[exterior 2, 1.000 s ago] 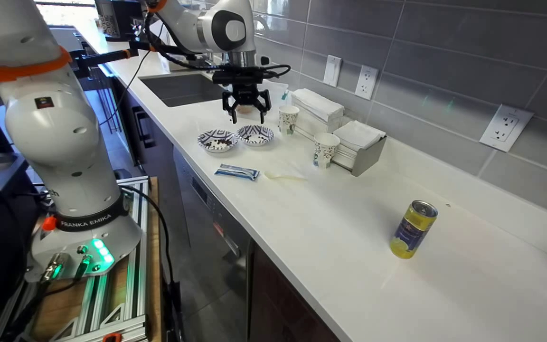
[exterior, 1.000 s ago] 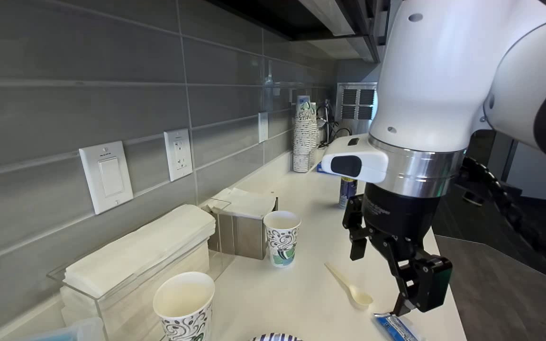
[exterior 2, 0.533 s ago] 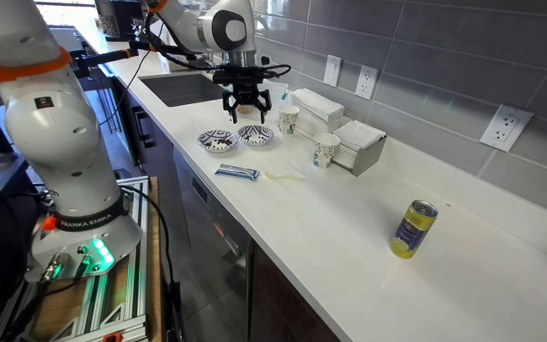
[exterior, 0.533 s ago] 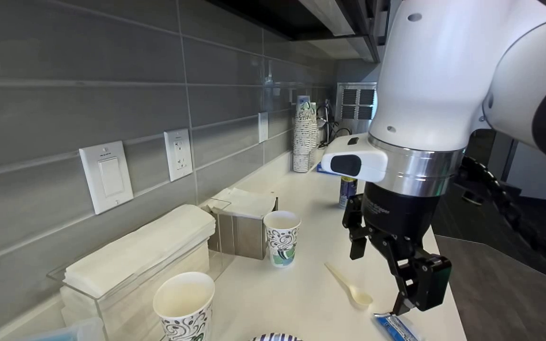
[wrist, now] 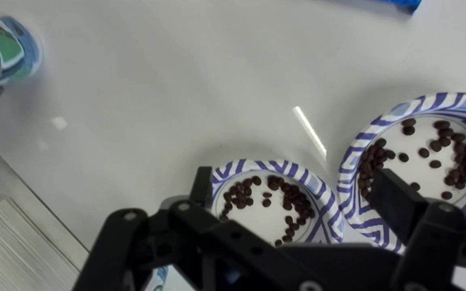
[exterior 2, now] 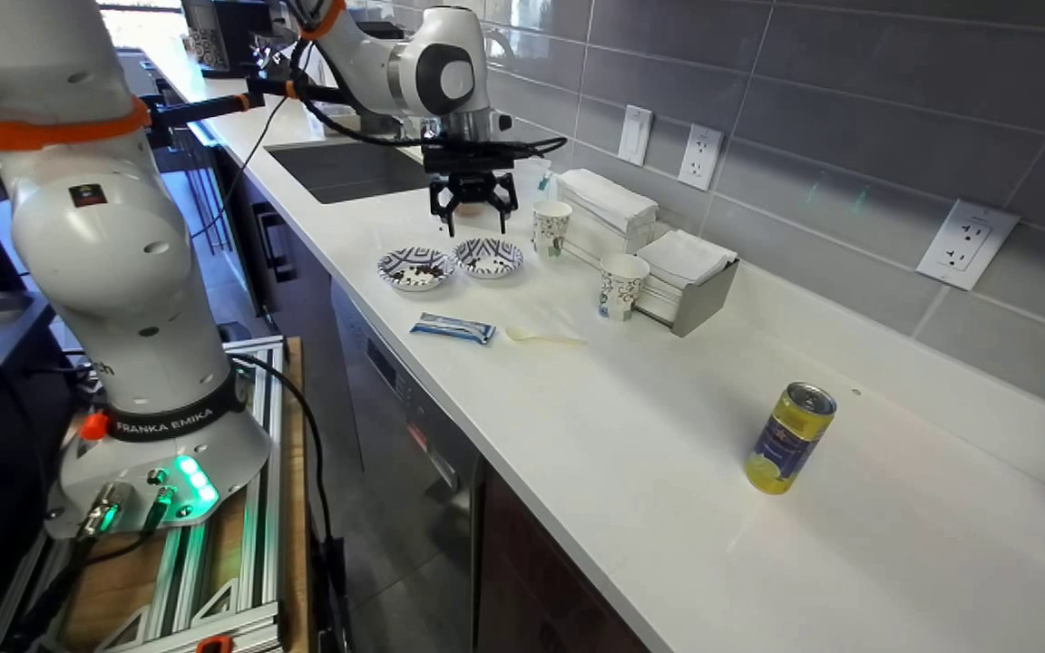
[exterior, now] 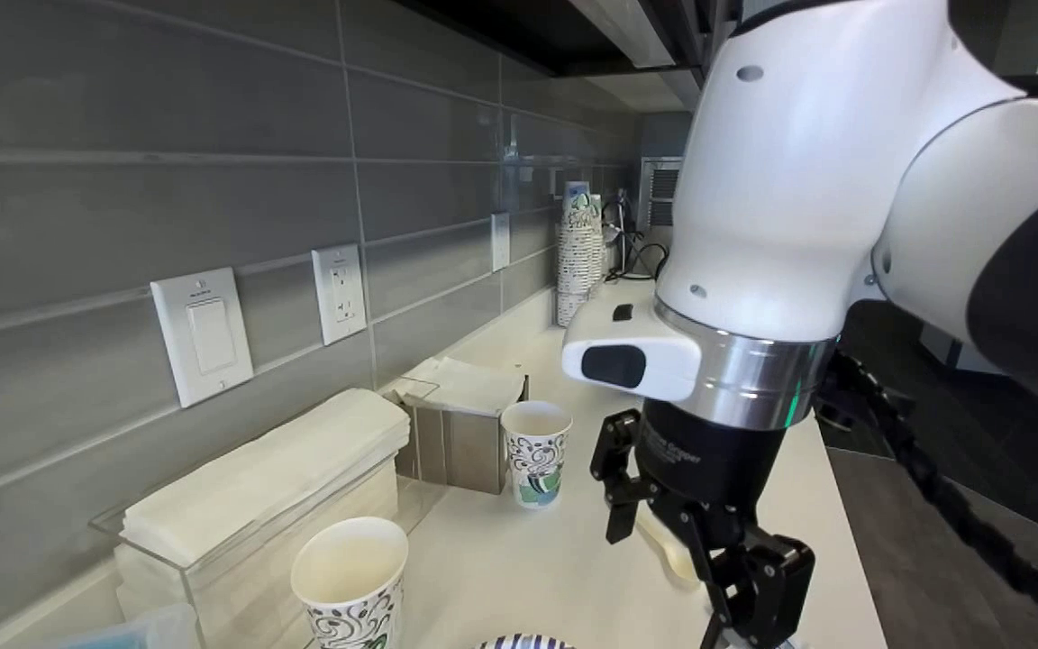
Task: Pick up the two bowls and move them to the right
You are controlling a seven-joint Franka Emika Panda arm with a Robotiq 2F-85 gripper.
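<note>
Two shallow white bowls with a dark blue pattern sit side by side on the counter, both holding brown beans. One bowl (exterior 2: 515, 259) is by the paper cups; the other bowl (exterior 2: 385, 265) is nearer the counter's front edge. In the wrist view, the cup-side bowl (wrist: 253, 220) lies between the fingers and the front-edge bowl (wrist: 415, 107) is at right, partly covered by a finger. A bowl rim (exterior: 526, 643) just shows in an exterior view. My gripper (exterior 2: 477, 227) is open and empty above the bowls; it also shows here (exterior: 665, 581) and in the wrist view (wrist: 301, 190).
Two paper cups (exterior 2: 550, 229) (exterior 2: 621, 287) stand along the napkin holders (exterior 2: 704, 295). A blue packet (exterior 2: 452, 328) and a pale spoon (exterior 2: 542, 336) lie in front of the bowls. A yellow can (exterior 2: 790, 438) stands farther along. A sink (exterior 2: 341, 177) is behind.
My arm and gripper have moved down and to the left in an exterior view, with the gripper still open. The bowls, cups, packet and spoon have not moved.
</note>
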